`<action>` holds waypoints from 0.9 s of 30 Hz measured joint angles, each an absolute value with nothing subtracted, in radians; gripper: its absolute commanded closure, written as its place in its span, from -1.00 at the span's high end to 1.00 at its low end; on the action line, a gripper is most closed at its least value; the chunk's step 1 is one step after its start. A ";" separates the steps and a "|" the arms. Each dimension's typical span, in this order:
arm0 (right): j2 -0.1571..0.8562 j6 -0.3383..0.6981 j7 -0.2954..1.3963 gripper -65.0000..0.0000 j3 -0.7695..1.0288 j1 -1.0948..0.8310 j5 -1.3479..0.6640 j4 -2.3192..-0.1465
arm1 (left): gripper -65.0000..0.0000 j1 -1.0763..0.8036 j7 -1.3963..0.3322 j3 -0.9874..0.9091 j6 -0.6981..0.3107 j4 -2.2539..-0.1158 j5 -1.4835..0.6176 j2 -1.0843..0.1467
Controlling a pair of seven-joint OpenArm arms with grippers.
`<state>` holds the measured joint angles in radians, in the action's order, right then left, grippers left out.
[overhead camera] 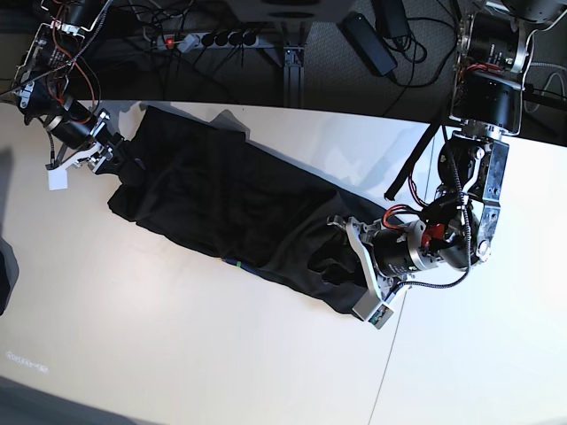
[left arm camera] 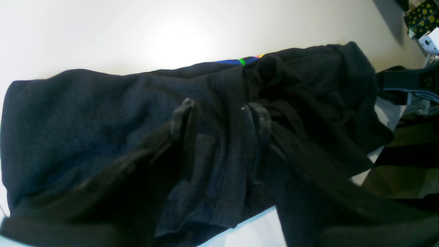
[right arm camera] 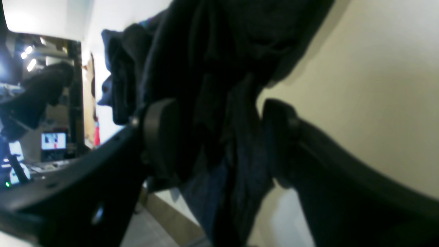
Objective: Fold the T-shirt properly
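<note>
The left gripper [left arm camera: 219,113] has its two dark fingers [left arm camera: 183,116] set partly apart, with nothing between them and the T-shirt [left arm camera: 85,120] lying below. The gap is empty and the pads hover over the cloth, so this gripper is not clamped on the shirt. In the base view that gripper [overhead camera: 347,241] sits at the right end of the garment, its tips hovering above the crumpled cloth.

The right gripper [right arm camera: 219,137] stands wide, and the same dark jersey lies below its two fingers [right arm camera: 161,137], so it too stands free rather than gripping the shirt. In the base view it [overhead camera: 120,164] is at the far left end of the garment, near the upper left corner of the tabletop [overhead camera: 221,354].

The T-shirt [overhead camera: 230,212] lies stretched as a long, narrow, rumpled band running diagonally across the pale tabletop from upper left to lower right, with one gripper above each end. A thin strip of its rainbow print [left arm camera: 241,61] shows at the far edge in the left wrist view, and a small coloured fleck [overhead camera: 232,263] shows at the near edge in the base view. Beyond the tabletop's far edge a power strip [overhead camera: 199,39] and loose cables [overhead camera: 399,53] lie on the dark floor
</note>
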<state>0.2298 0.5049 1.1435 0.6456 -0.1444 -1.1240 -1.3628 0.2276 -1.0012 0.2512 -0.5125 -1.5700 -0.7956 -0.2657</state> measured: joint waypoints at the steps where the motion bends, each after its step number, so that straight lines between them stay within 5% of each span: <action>1: 0.239 0.506 1.157 0.18 0.646 -0.147 -1.133 -1.363 | -0.20 0.228 -1.001 0.251 -0.513 -1.570 -0.795 -0.266; 7: 0.284 0.510 1.187 0.13 0.646 -0.168 -1.158 -1.382 | -0.20 0.228 -0.987 0.251 -0.513 -1.570 -0.795 -0.266; 12: 0.302 0.514 1.245 -0.96 0.646 -0.170 -1.208 -1.468 | -0.20 0.228 -0.986 0.251 -0.513 -1.570 -0.795 -0.266; 27: 0.302 0.515 1.216 -1.00 0.529 -0.129 -1.256 -1.745 | -0.20 0.228 -0.939 0.251 -0.513 -1.570 -0.796 -0.266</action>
